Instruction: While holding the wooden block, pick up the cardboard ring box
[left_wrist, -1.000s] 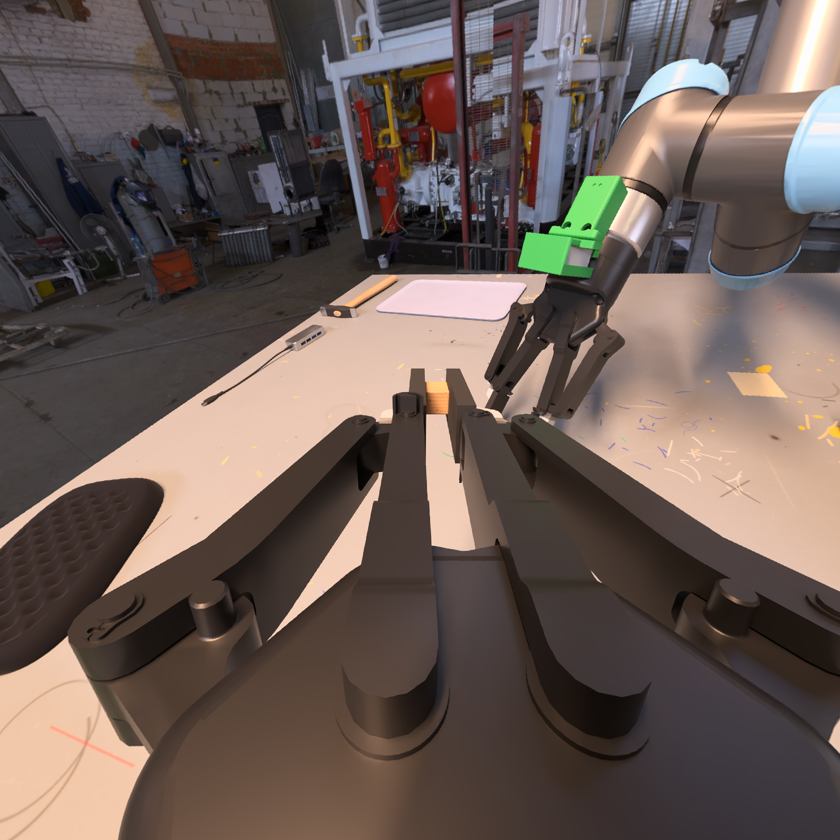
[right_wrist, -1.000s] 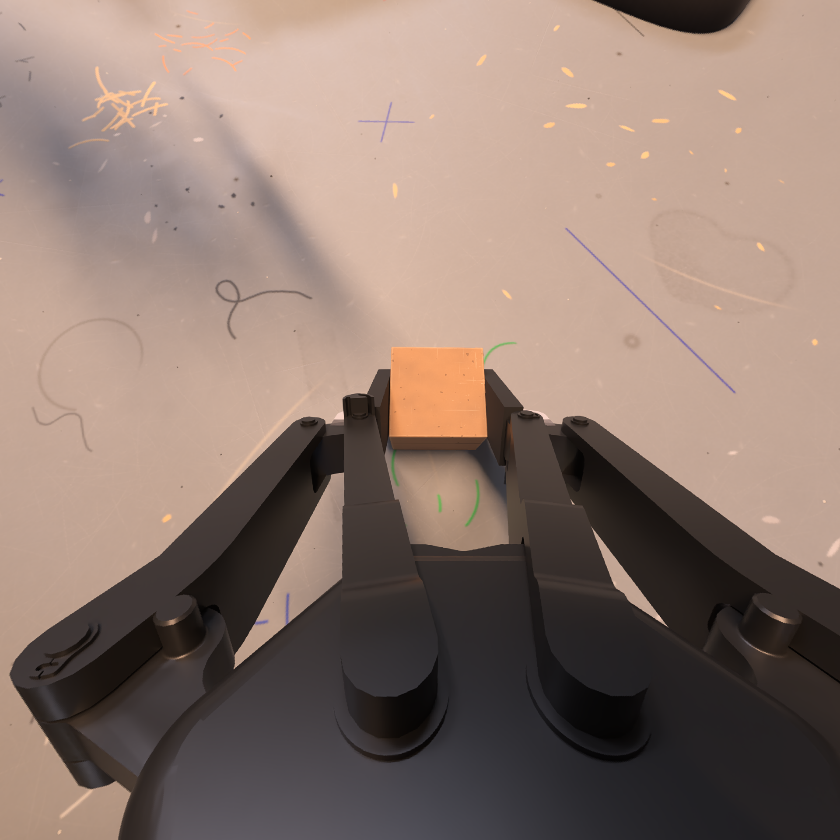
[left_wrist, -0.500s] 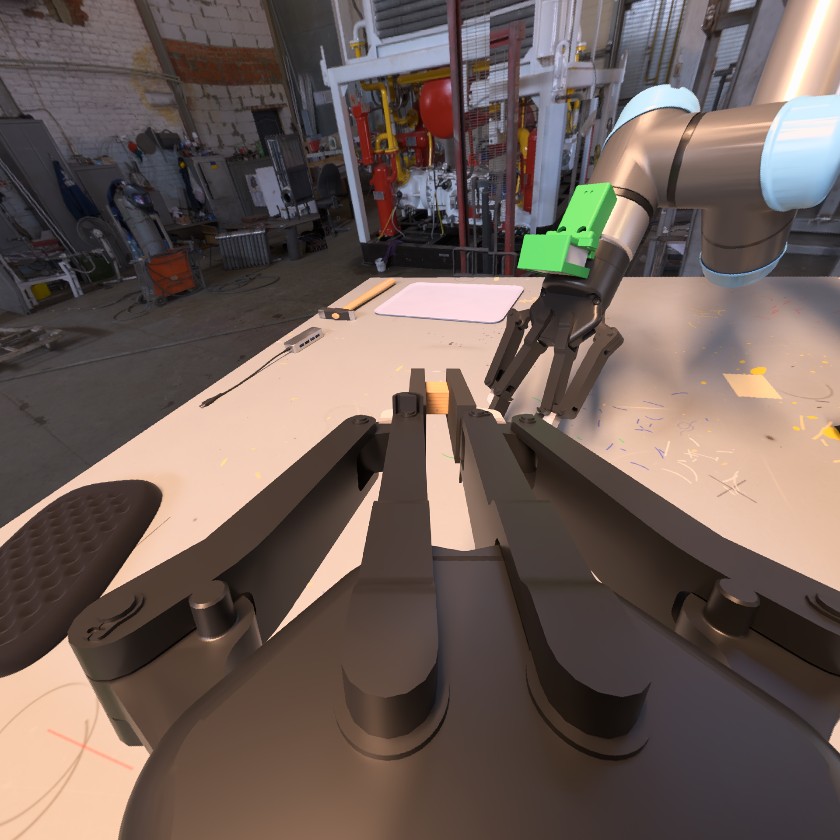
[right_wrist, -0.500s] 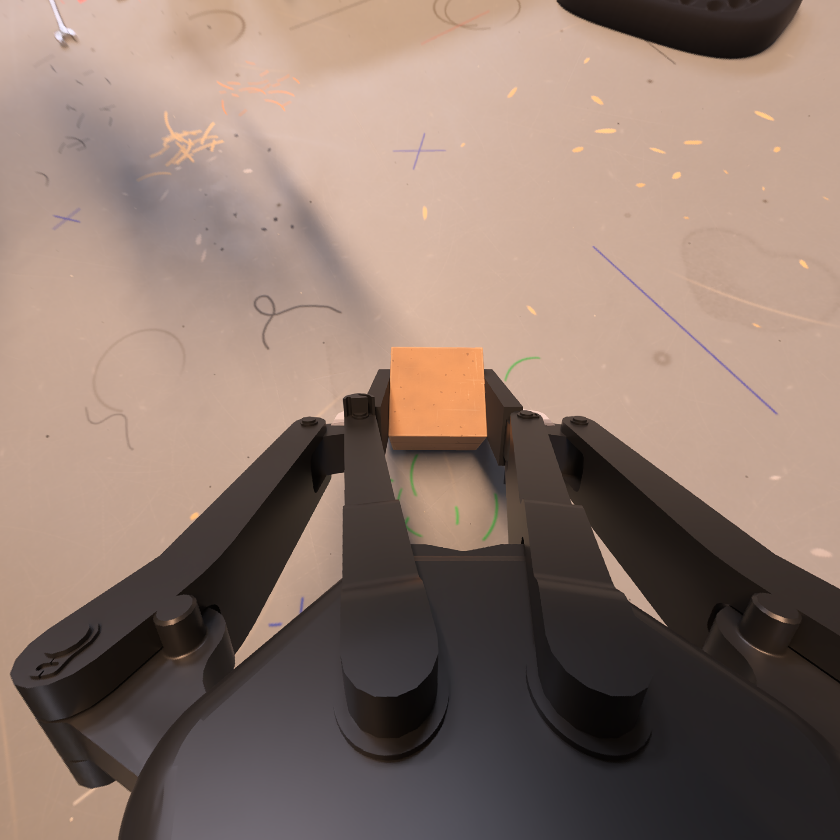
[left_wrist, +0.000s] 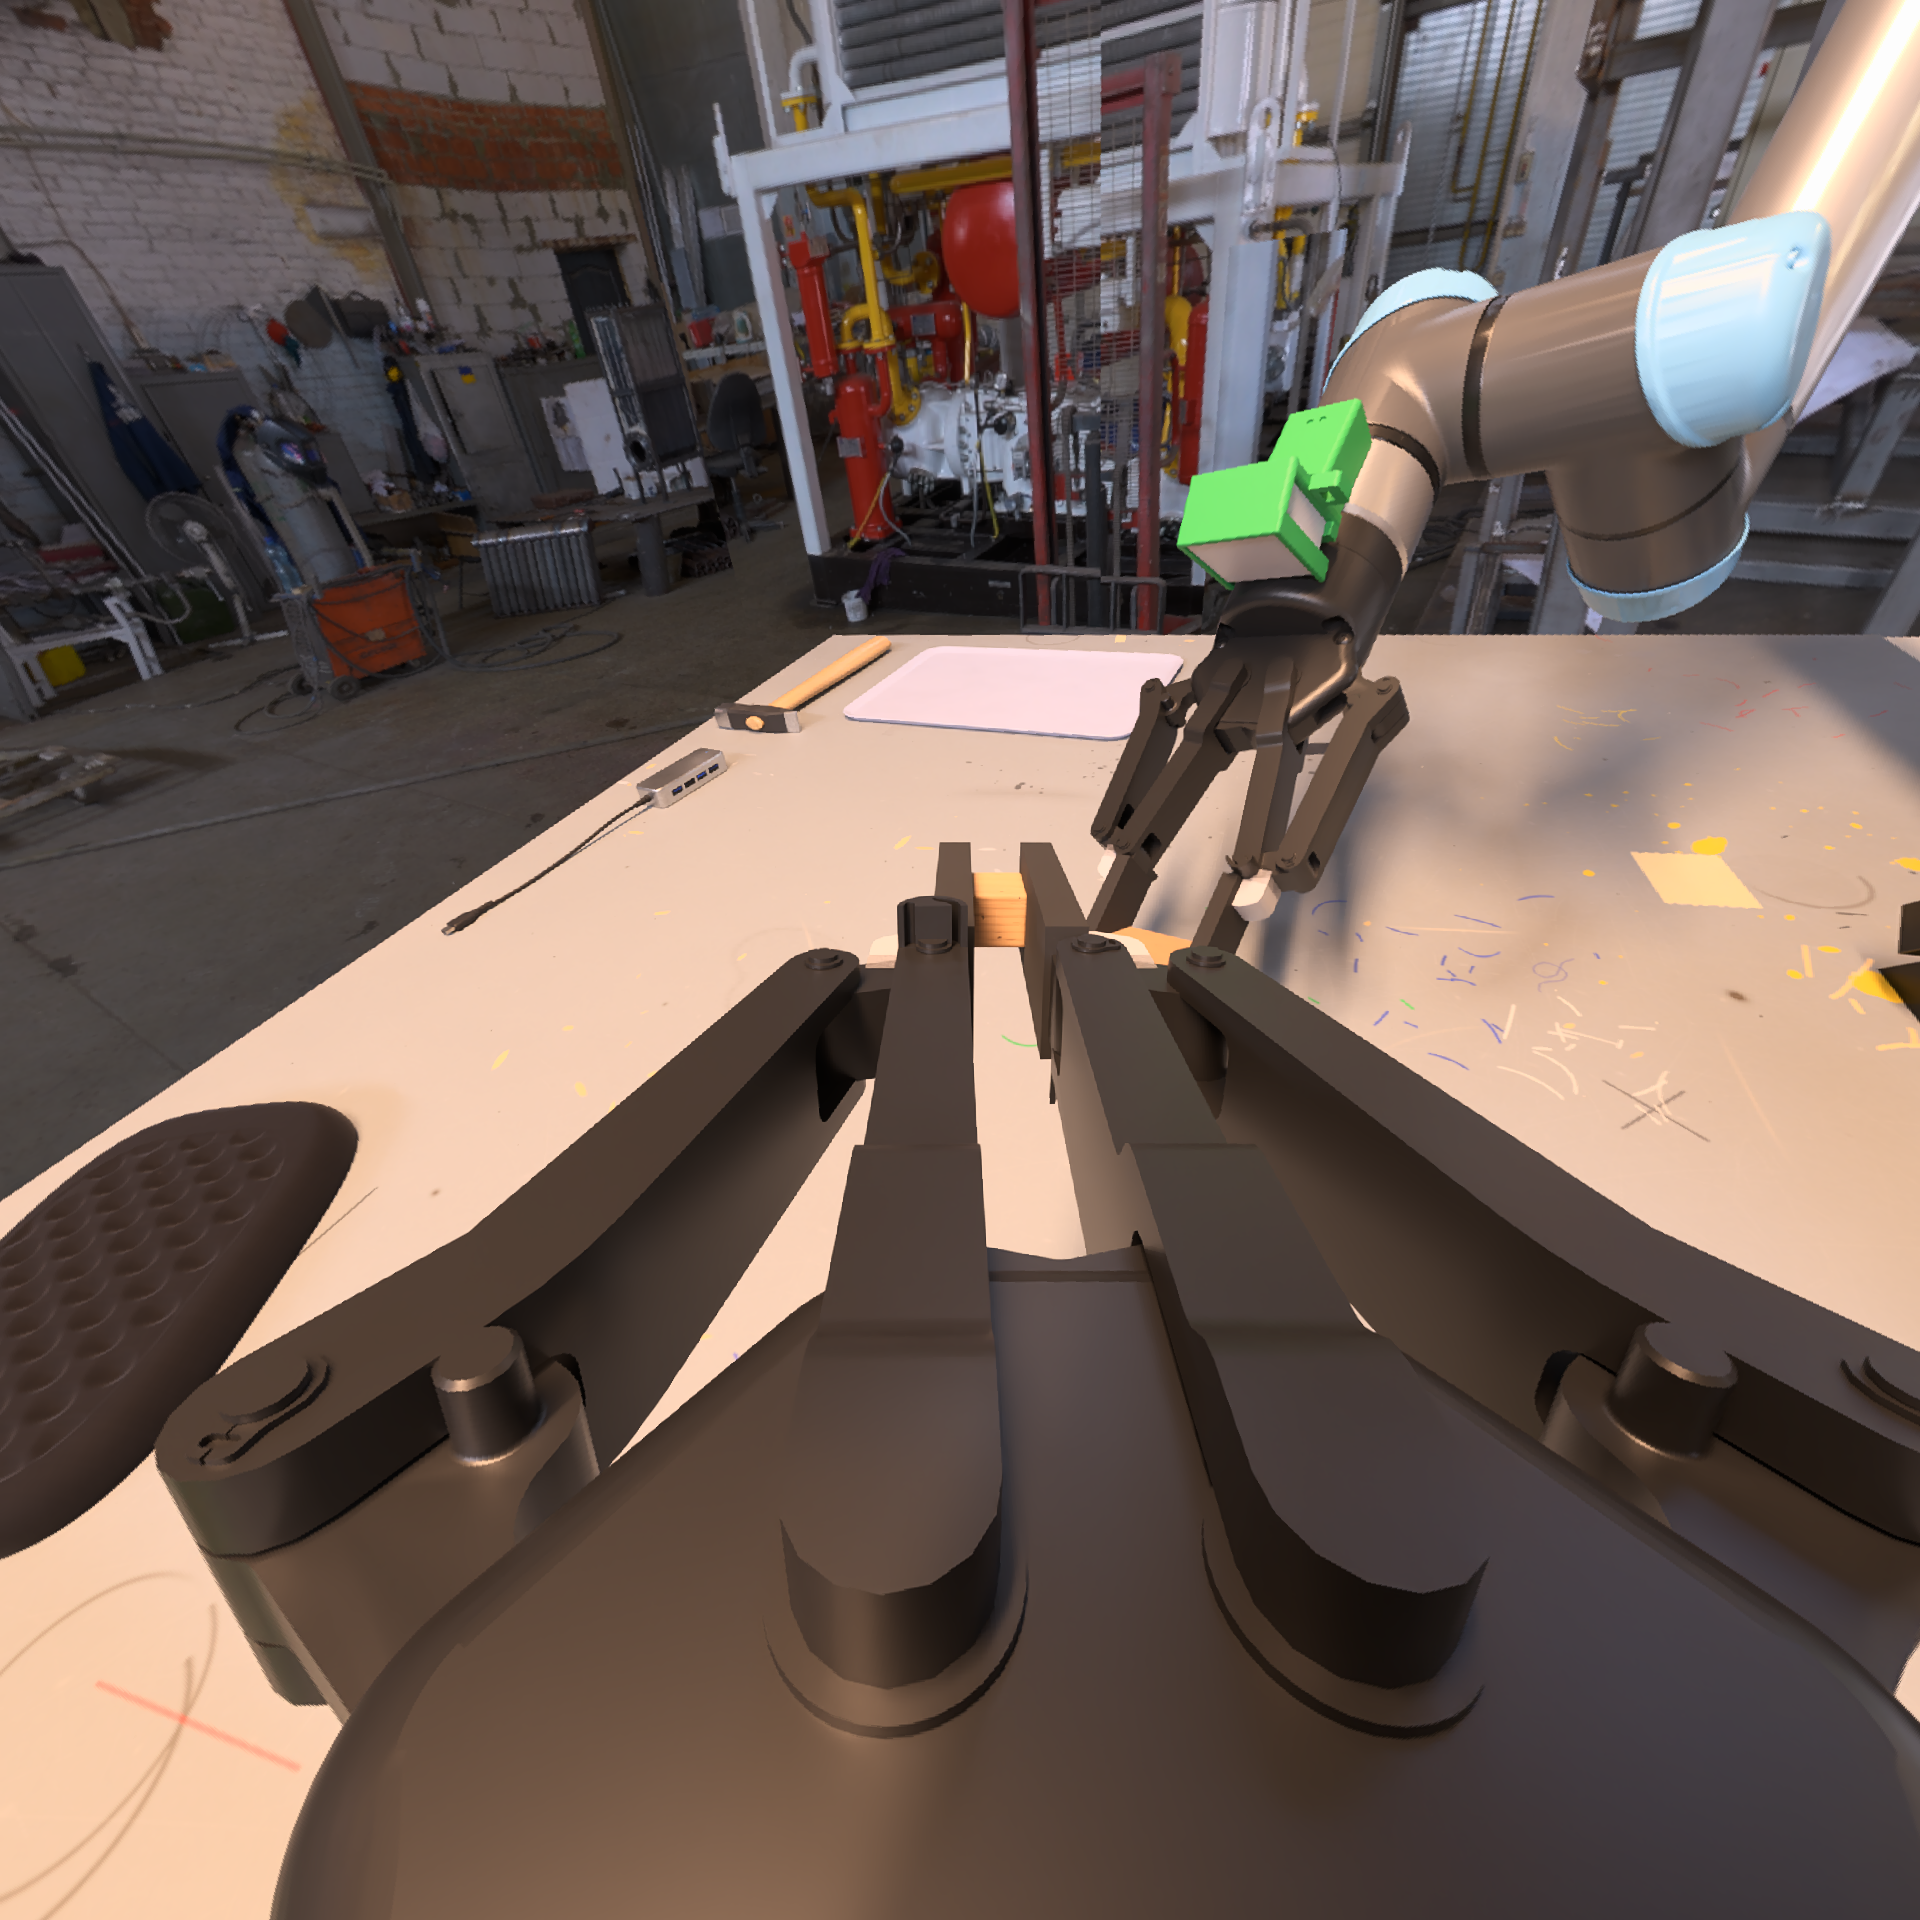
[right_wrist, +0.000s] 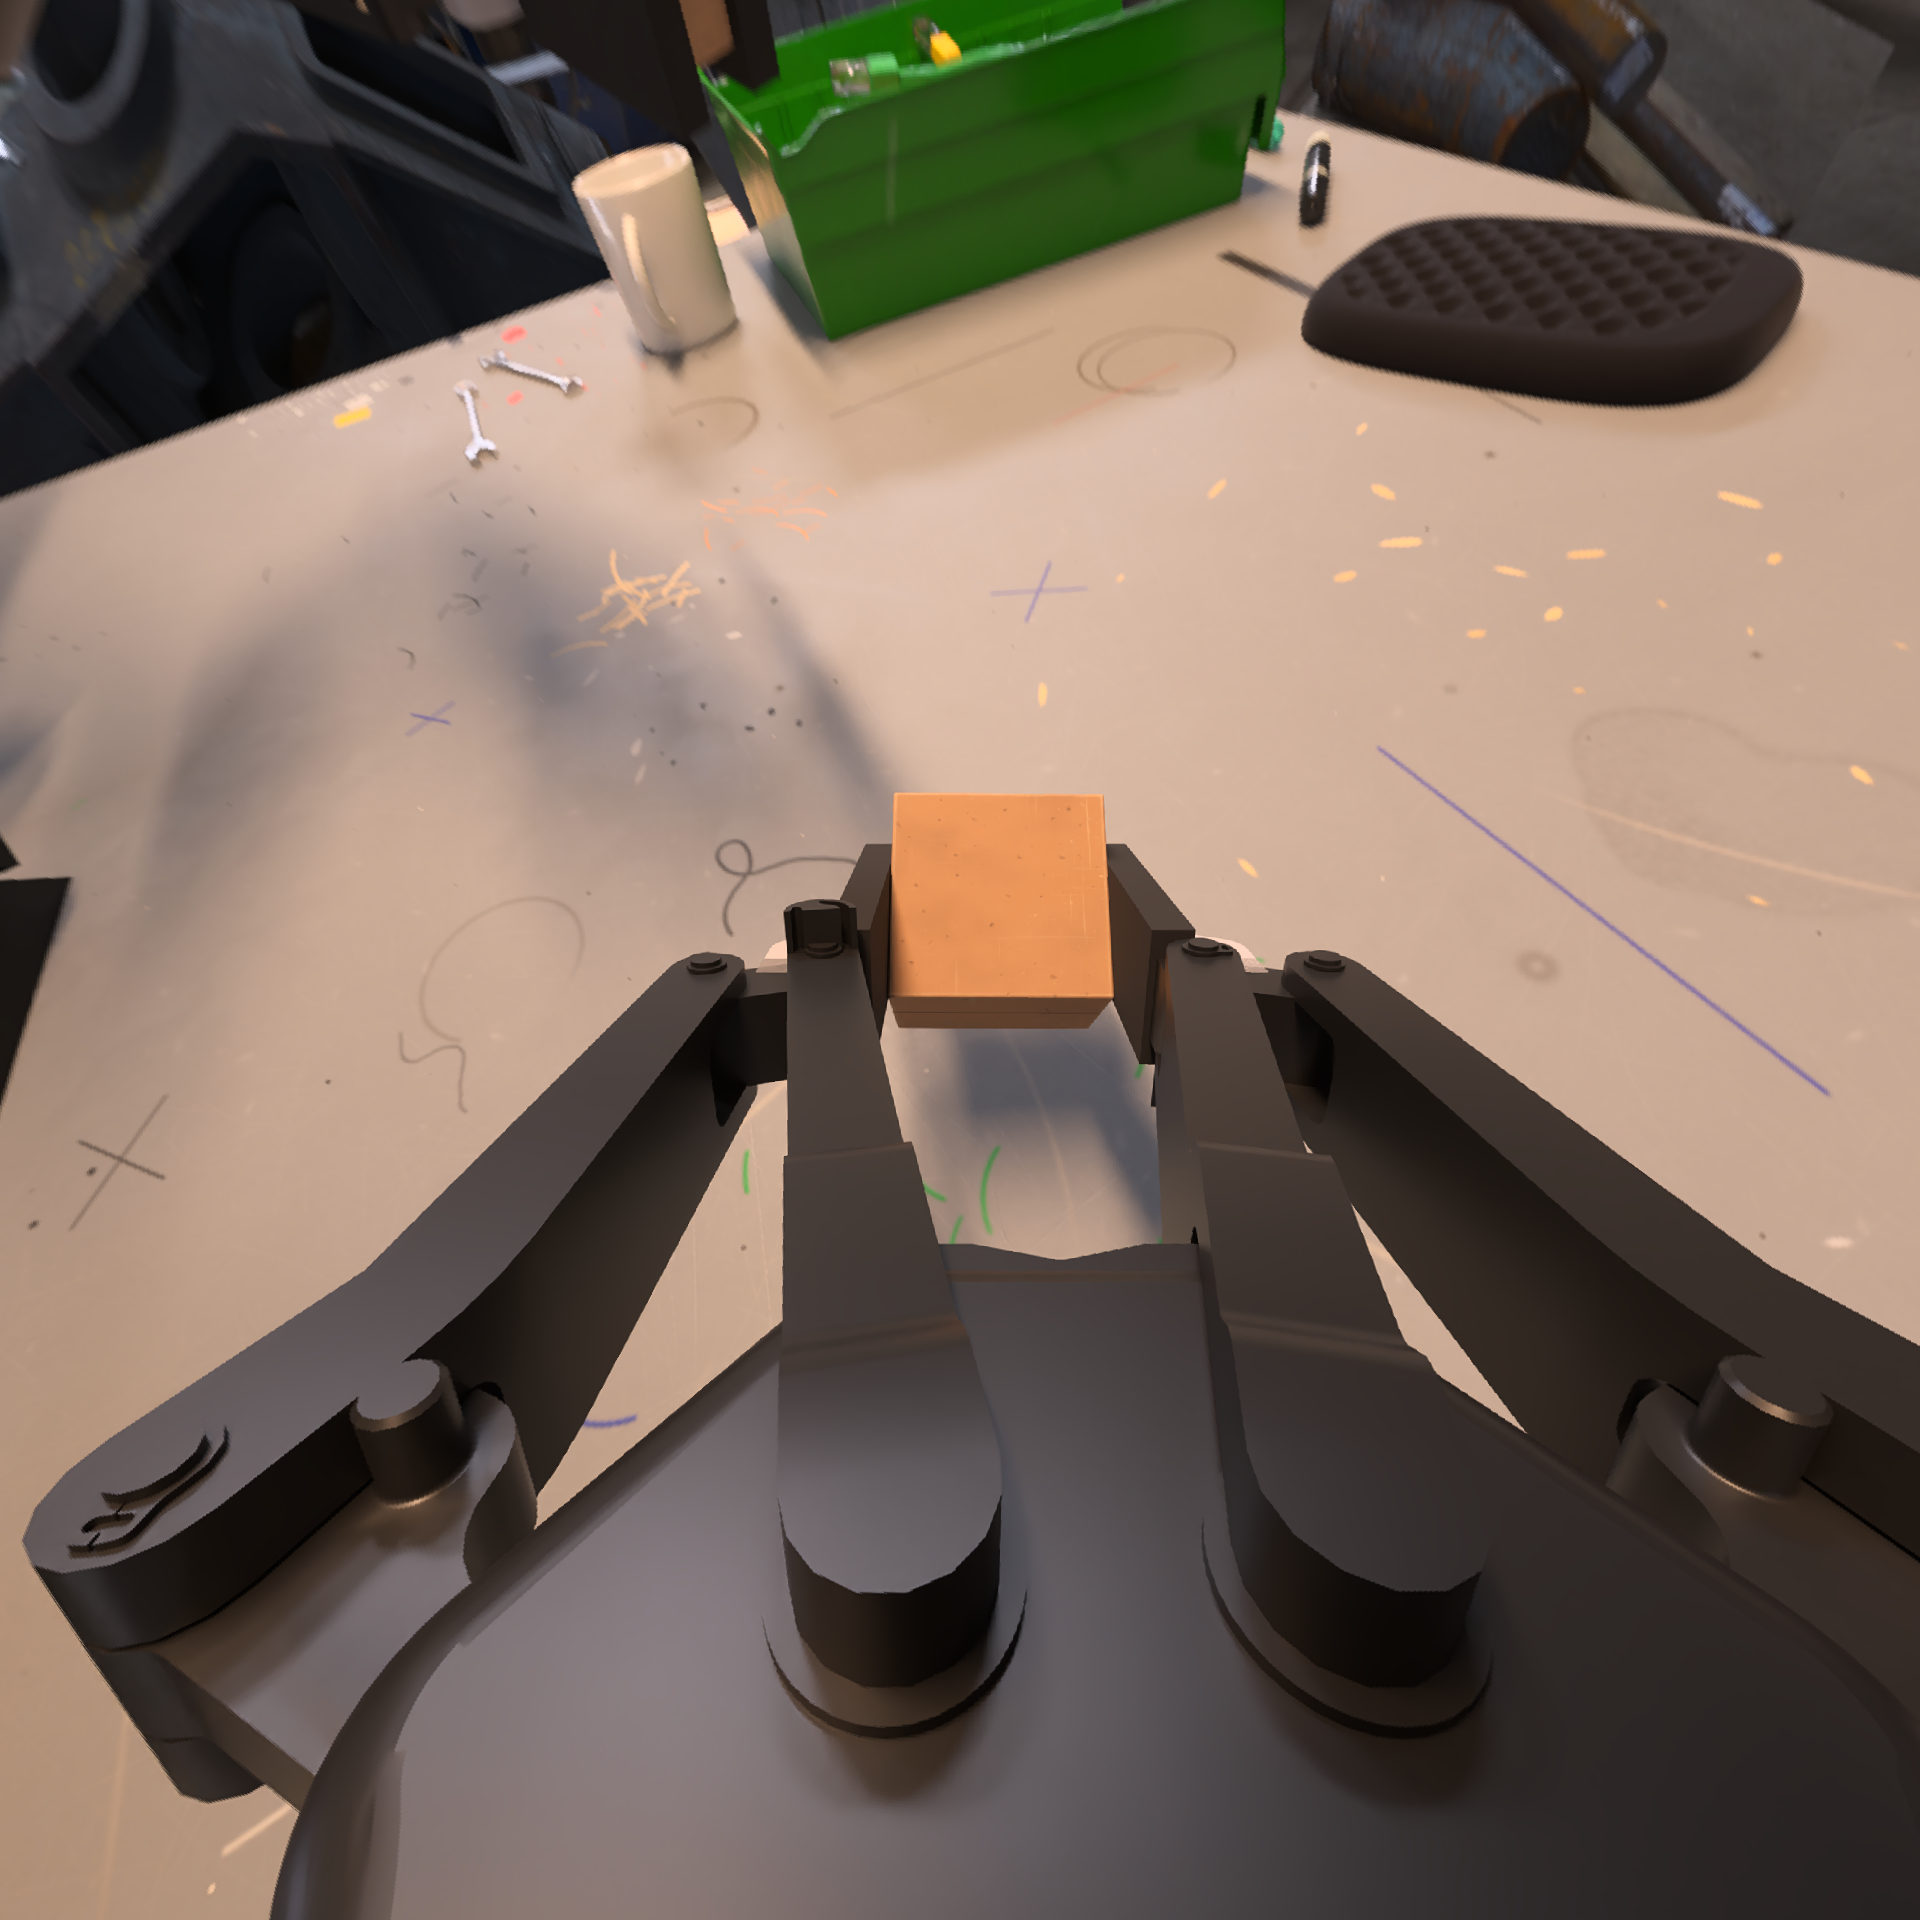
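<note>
My left gripper (left_wrist: 997, 883) is shut on a small pale wooden block (left_wrist: 997, 909) and holds it above the table. My right gripper (right_wrist: 1000, 883) is shut on the orange-brown cardboard ring box (right_wrist: 997, 914), with a finger on each side. The box hangs clear of the table with its shadow below it. In the left wrist view the right gripper (left_wrist: 1174, 930) points down just right of my left fingertips, and a sliver of the box (left_wrist: 1158, 945) shows between its fingers.
A black dimpled pad (right_wrist: 1548, 307) lies near the table edge and also shows in the left wrist view (left_wrist: 135, 1278). A green bin (right_wrist: 997, 156), a white mug (right_wrist: 655, 249) and wrenches (right_wrist: 499, 395) sit beyond. A hammer (left_wrist: 810, 686), a white mat (left_wrist: 1013, 691) and a USB hub (left_wrist: 681, 779) lie at the far side.
My right gripper has risen and tilted up with the box, so the bin, the mug and the pad have come into its view. My left gripper has kept still with the block.
</note>
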